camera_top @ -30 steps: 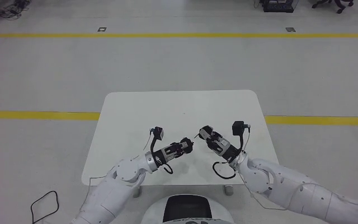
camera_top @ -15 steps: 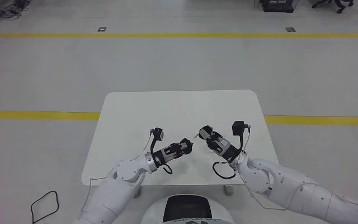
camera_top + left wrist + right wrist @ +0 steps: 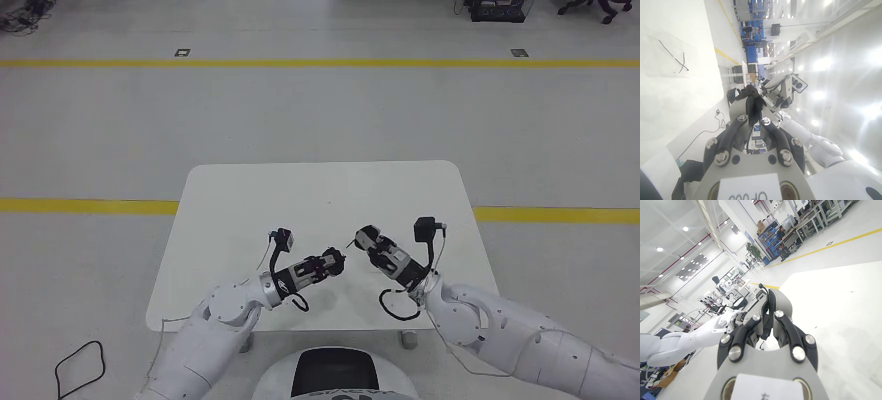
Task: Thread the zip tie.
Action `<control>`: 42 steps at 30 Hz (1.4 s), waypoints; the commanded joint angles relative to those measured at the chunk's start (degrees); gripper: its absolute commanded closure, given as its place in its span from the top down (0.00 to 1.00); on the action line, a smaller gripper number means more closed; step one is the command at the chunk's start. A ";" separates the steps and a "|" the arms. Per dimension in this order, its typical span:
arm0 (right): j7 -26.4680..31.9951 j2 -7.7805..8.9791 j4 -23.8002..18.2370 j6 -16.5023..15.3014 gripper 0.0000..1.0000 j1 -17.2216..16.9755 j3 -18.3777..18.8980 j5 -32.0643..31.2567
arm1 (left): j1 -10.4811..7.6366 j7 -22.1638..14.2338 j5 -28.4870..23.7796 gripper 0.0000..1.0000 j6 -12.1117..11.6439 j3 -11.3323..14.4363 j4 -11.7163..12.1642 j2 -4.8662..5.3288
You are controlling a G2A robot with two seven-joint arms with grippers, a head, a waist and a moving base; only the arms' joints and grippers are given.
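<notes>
Left gripper point(image 3: 339, 261) and right gripper point(image 3: 358, 238) are both clamped tight on the zip tie point(image 3: 761, 286). They're up over the table point(image 3: 250, 200), toward its 6 o'clock edge, with the left one at 7 o'clock of the right.

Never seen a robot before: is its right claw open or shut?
Shut: the right gripper pinches the black zip tie, whose end pokes out past its tips.

My white table point(image 3: 320, 190) with rounded corners stands on a pale floor point(image 3: 320, 110). Two yellow lines point(image 3: 90, 205) cross that floor, one passing under the table. A black cable point(image 3: 78, 366) loops on the floor to my left. Far off I see blue shelves point(image 3: 770, 237) and a plant point(image 3: 753, 249)
</notes>
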 commanded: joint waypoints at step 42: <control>9.47 -2.99 -0.86 0.01 0.00 -11.28 13.95 -3.07 | 0.00 0.00 0.00 0.00 0.00 0.00 0.00 0.00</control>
